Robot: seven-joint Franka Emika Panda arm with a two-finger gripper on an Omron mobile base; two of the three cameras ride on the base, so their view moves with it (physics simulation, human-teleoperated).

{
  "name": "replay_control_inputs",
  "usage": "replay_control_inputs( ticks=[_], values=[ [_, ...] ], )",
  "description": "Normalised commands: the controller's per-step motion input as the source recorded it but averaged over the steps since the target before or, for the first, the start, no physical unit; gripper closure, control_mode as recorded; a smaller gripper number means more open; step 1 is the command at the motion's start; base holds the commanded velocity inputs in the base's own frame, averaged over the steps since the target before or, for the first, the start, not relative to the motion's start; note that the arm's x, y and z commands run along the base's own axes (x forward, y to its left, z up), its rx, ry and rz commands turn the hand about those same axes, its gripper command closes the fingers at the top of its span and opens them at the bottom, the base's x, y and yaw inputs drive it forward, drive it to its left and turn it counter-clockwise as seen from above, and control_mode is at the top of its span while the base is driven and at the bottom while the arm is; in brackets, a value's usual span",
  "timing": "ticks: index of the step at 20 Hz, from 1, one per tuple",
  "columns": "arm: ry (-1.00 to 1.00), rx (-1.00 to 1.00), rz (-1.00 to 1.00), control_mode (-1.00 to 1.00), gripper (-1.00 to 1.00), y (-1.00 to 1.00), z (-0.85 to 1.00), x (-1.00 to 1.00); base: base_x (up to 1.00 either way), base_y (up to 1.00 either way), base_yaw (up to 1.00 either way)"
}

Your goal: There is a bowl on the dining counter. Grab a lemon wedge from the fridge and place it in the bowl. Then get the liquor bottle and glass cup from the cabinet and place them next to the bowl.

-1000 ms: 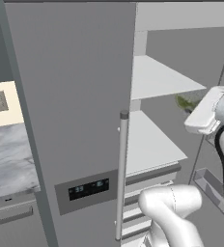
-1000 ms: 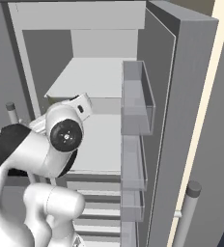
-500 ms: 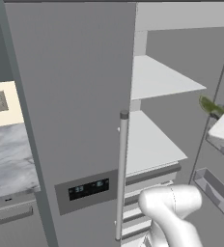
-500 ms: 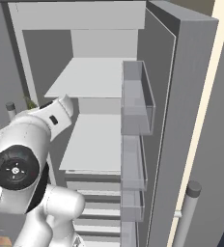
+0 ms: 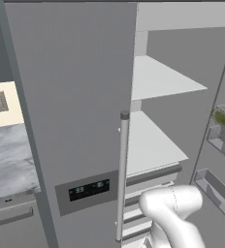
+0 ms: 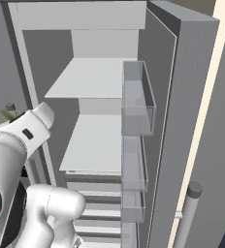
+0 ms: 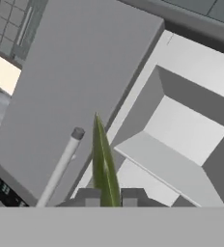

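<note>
In your hand view the gripper (image 7: 105, 197) is pinched nearly closed on the lemon wedge (image 7: 104, 164), a thin yellow-green sliver standing up between the fingertips (image 7: 87, 197), while beyond it the fridge (image 7: 80, 82) stands with one door shut, the other open on bare white shelves (image 6: 97, 77).

Fridge (image 5: 71, 97): flat mid-grey door, pale silver-grey handle (image 5: 121, 174), dark charcoal dispenser panel (image 5: 88, 190) with faint light marks. Interior shelves (image 6: 92, 77) off-white to light grey; door bins (image 6: 136, 104) translucent grey. Lemon wedge (image 7: 104, 166): yellow-green, darker olive along one edge, between my dark grey fingertips (image 7: 87, 197). My arm (image 6: 17, 140): white with dark joints. Worktop (image 5: 10, 162) beside fridge: grey-veined marble. Wall (image 5: 5, 101) behind it: cream.
</note>
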Motion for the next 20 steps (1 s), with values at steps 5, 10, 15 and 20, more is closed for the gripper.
replay_control_inputs(
  ticks=[5,10,15,20],
  values=[
    [-0.21,-0.05,0.12,-1.00,1.00,0.08,0.00,-0.90,0.00,0.00,0.00],
    [-0.11,-0.01,0.07,1.00,1.00,0.00,0.00,-0.37,-0.56,0.02,0.15],
    [0.00,0.00,0.00,1.00,1.00,0.00,0.00,0.00,-0.93,0.21,0.38],
    [0.00,0.00,0.00,1.00,1.00,0.00,0.00,0.00,-0.77,0.26,0.45]
  ],
)
